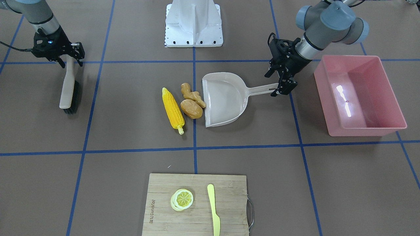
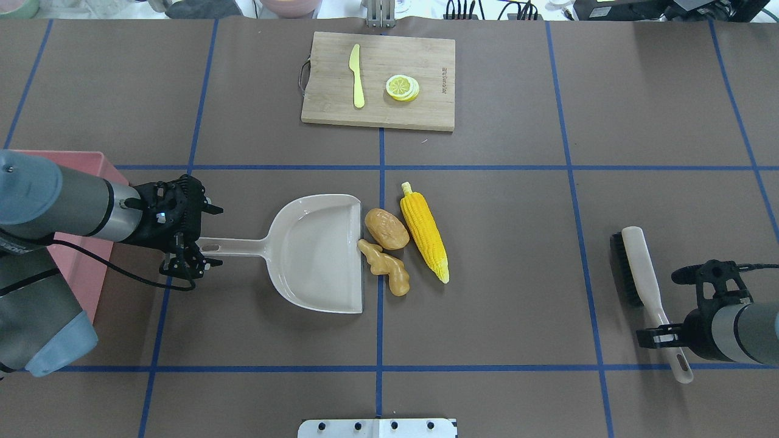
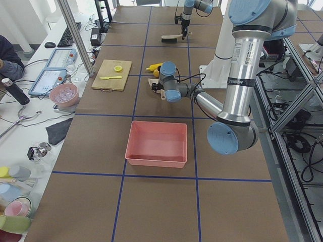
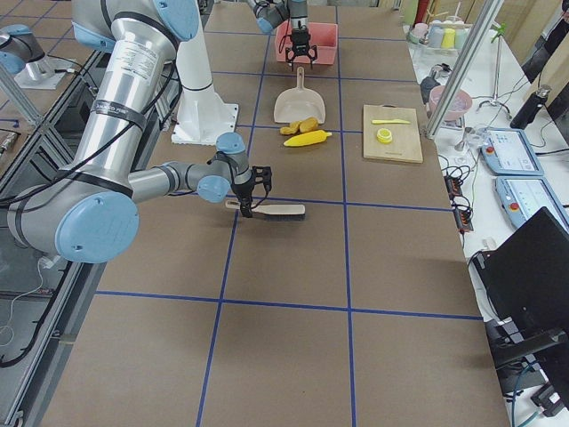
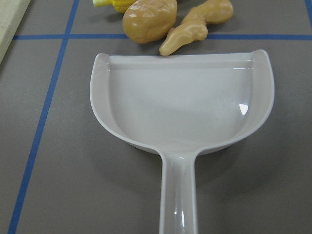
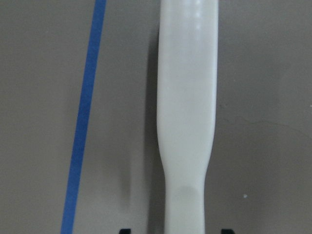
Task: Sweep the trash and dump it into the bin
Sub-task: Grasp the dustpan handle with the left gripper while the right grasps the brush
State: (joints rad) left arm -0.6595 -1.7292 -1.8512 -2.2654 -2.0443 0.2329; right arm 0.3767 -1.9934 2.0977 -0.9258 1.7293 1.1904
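At table centre, the trash: corn cob (image 1: 173,109), potato (image 1: 191,108) and ginger root (image 1: 193,95), clustered at the open lip of a beige dustpan (image 1: 224,98). Left gripper (image 2: 210,238) spread open astride the dustpan handle, gripping nothing. Pink bin (image 1: 328,98) far left, well apart from the trash. Right gripper (image 1: 70,58) likewise open, astride the handle of a brush (image 1: 68,88), far right.

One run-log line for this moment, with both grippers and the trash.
left gripper: at dustpan handle, grip unclear | right gripper: open around brush handle | corn, ginger, potato: on table, outside dustpan | bin: empty
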